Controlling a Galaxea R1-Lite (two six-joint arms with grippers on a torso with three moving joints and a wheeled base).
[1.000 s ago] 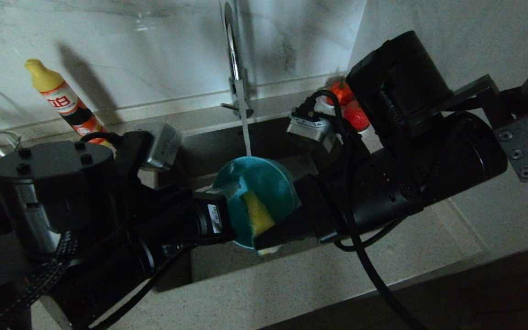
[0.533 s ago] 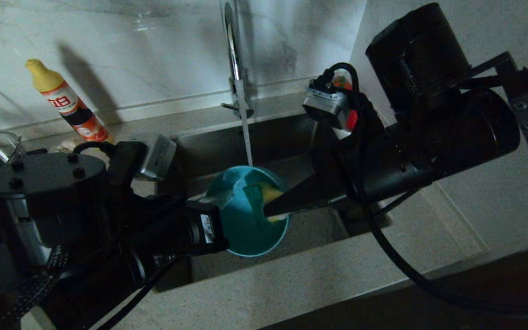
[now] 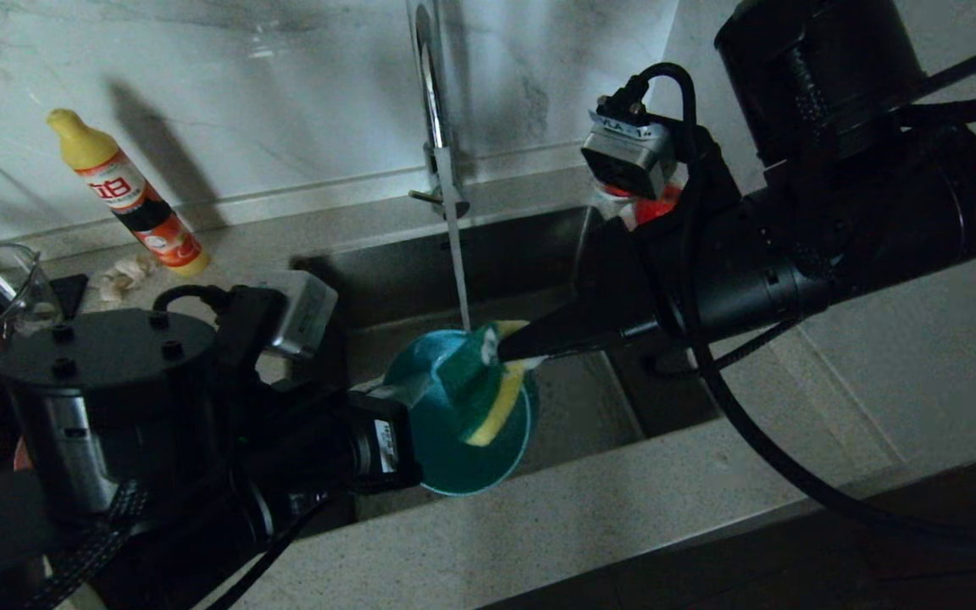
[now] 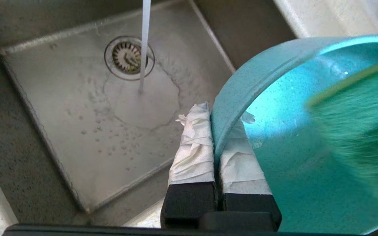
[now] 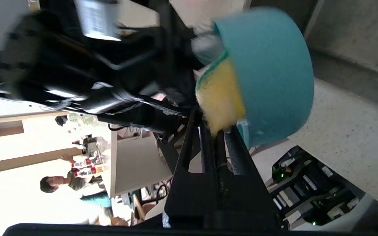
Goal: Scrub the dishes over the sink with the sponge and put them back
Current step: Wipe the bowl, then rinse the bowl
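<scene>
Pressing sponge [image 3: 488,385] into bowl [image 3: 446,457], right end effector [image 3: 509,343] above.

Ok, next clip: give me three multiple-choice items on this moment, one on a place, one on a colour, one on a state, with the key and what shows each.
1. Where is the teal bowl?
A. flat on the counter
B. held above the sink
C. resting on the drain

2. What colour is the sponge face that is turned away from the bowl in the right wrist view?
A. yellow
B. pink
C. white

3. What is the tap doing?
A. it is off
B. it is running
C. it is hidden

Key:
1 B, the left gripper is shut on the bowl's rim, with the sink floor visible beyond it.
2 A, the right gripper pinches the sponge, and its yellow side faces that camera, with the green side against the bowl.
3 B, a stream of water falls and spreads near the drain.
</scene>
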